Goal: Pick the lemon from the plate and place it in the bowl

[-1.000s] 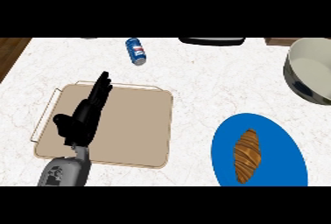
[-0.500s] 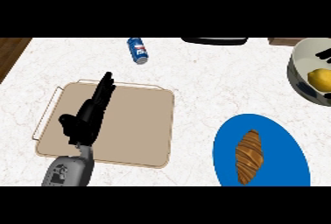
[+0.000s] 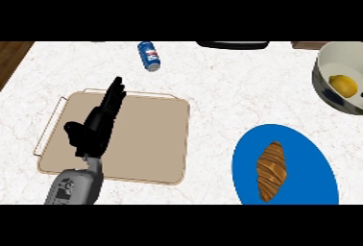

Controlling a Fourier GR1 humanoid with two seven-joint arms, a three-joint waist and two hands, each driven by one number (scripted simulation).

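The white marbled surface (image 3: 234,86) carries a tan tray (image 3: 152,139) at left, a blue can (image 3: 149,55) lying on its side near the far edge, a blue plate (image 3: 312,163) at front right, and a bowl (image 3: 327,62) at the far right edge.

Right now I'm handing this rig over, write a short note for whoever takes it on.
Left robot hand: open, fingers straight, resting above the tan tray at the view's left, holding nothing.
Right robot hand: not in view.
Lemon: lying inside the white bowl at the right edge of the counter.
Blue plate: holds only a croissant; no lemon on it.
Done: the lemon is off the plate and in the bowl, so the placing looks complete.
Left: probably nothing for the task; find out where the right robot hand is before moving on.
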